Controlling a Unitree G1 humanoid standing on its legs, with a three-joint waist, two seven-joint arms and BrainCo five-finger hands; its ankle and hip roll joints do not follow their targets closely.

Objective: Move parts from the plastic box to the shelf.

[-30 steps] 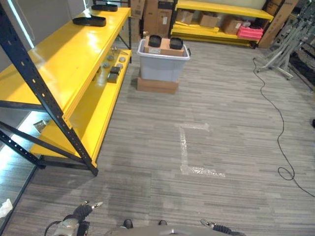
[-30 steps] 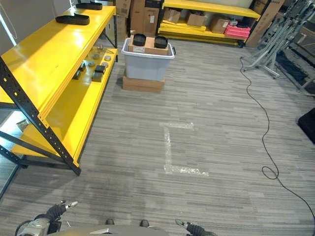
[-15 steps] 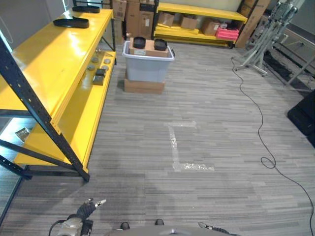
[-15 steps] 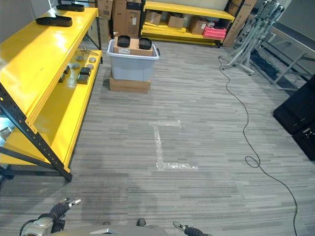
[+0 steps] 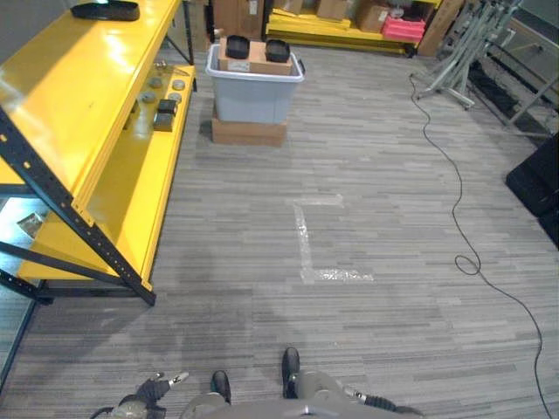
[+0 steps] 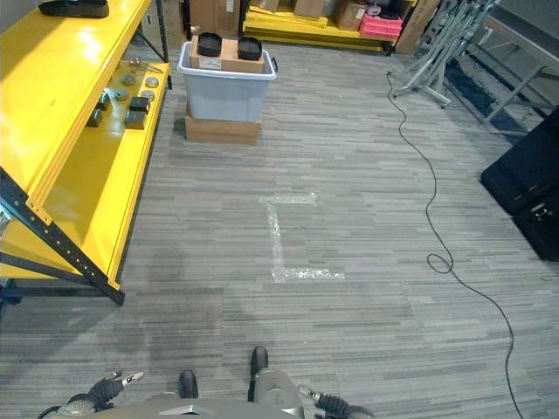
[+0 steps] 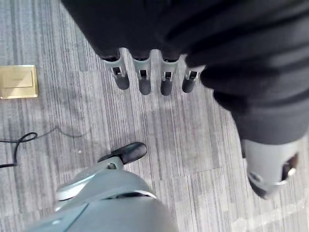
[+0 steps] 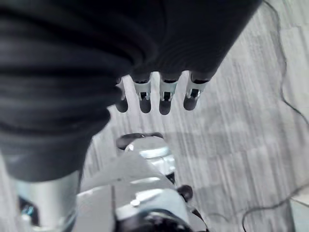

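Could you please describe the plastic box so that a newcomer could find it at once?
Follow the long yellow shelf to its far end. Just beyond it stands the plastic box, the only grey tub, raised on a flat cardboard carton and carrying two black parts.

Bright yellow metal shelf (image 5: 79,96), black uprights; pale grey plastic box (image 5: 254,85); grey striped carpet floor (image 5: 367,201).

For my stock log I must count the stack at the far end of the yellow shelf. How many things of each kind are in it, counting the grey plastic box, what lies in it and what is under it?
grey plastic box: 1
black parts on top: 2
cardboard boxes, one inside and one underneath: 2
Total: 5
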